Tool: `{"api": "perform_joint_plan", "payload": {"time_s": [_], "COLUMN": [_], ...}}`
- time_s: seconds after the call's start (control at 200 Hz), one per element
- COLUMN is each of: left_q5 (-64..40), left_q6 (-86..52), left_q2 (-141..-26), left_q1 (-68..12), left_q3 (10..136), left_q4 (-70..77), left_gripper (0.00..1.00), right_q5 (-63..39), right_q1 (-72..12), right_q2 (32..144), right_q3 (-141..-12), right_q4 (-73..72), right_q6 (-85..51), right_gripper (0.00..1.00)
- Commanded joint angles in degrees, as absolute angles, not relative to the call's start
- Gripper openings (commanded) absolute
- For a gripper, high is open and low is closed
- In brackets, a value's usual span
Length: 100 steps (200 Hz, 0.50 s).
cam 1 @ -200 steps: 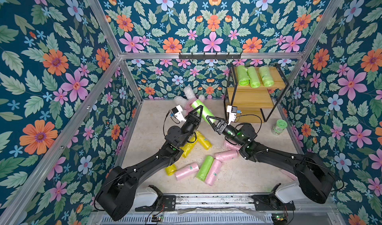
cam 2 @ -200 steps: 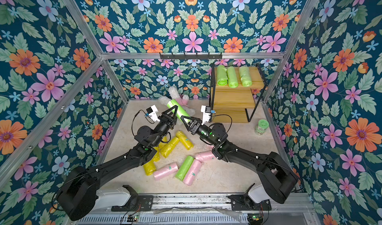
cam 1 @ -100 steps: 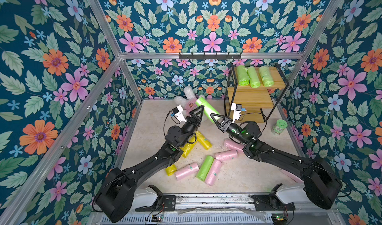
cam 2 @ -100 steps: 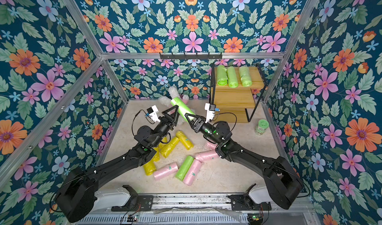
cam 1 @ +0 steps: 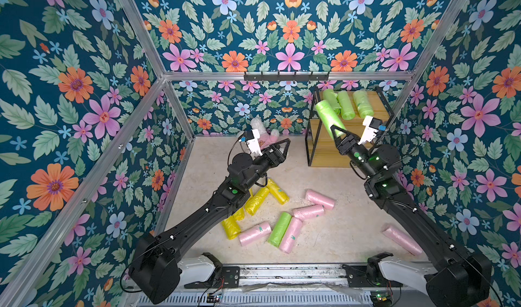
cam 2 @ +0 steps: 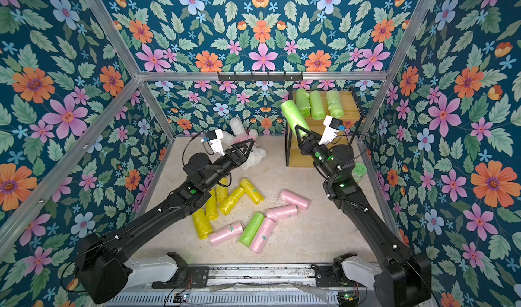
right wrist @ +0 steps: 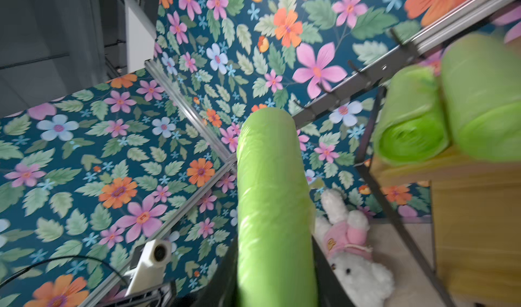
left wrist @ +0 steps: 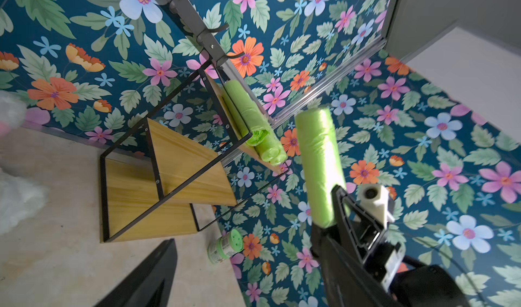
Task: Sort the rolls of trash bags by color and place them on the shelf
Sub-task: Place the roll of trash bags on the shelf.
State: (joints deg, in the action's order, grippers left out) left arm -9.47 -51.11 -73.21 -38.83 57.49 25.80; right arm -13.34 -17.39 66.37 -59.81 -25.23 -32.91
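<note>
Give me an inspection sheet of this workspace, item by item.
surface: beige tabletop, loose rolls scattered mid-table.
job's things: shelf carries three green rolls on its top board; a fourth green roll is held up near it; on the table lie five yellow rolls, five pink rolls and one green roll.
clutter: plush rabbit by the back wall; small green-lidded jar right of the shelf.
grippers: left end effector open, empty; right end effector shut on the fourth green roll's lower end.
cables: thin black loop at the left wrist camera; no snag seen.
surroundings: floral walls; black hook rail, nothing hanging.
</note>
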Motion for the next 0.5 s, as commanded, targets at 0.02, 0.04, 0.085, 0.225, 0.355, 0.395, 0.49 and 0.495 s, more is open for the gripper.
{"api": "perform_joint_plan", "payload": {"time_s": [0.02, 0.04, 0.085, 0.225, 0.355, 0.395, 0.49, 0.495], "left_q5": [-12.97, -13.02, -13.19, -12.81, -14.1, -14.61, -15.2, -15.2], "left_q6": [-42.52, -42.22, -41.85, -41.24, -40.68, -40.55, -40.6, -40.6], "left_q2": [-74.87, -75.06, -75.39, -76.28, -77.49, -77.74, -78.18, -78.16], "left_q1": [-38.85, -38.85, -38.85, -38.85, -38.85, -38.85, -38.8, -38.83], "left_q3": [60.05, 60.23, 60.54, 61.07, 61.89, 61.96, 61.88, 61.88], "left_q4": [17.69, 17.67, 17.45, 16.97, 15.85, 15.82, 15.56, 15.56], "left_gripper": [0.84, 0.84, 0.84, 0.84, 0.84, 0.84, 0.84, 0.84], "right_q5": [-11.08, -10.63, -9.35, -4.87, -3.68, -3.69, -4.0, -3.98], "right_q1": [-10.98, -9.63, -7.63, -3.02, 1.4, 2.58, 4.42, 4.5], "right_q2": [66.69, 66.87, 67.42, 70.1, 73.79, 75.06, 78.66, 78.88], "right_q3": [-64.5, -65.21, -66.99, -73.23, -78.75, -80.33, -84.8, -85.03], "right_q4": [-15.73, -14.99, -13.11, -7.19, -2.8, -1.85, 0.76, 0.86], "right_q6": [-29.0, -28.81, -28.05, -24.61, -23.31, -22.97, -21.69, -21.61], "right_gripper": [0.32, 0.32, 0.32, 0.32, 0.32, 0.32, 0.32, 0.32]}}
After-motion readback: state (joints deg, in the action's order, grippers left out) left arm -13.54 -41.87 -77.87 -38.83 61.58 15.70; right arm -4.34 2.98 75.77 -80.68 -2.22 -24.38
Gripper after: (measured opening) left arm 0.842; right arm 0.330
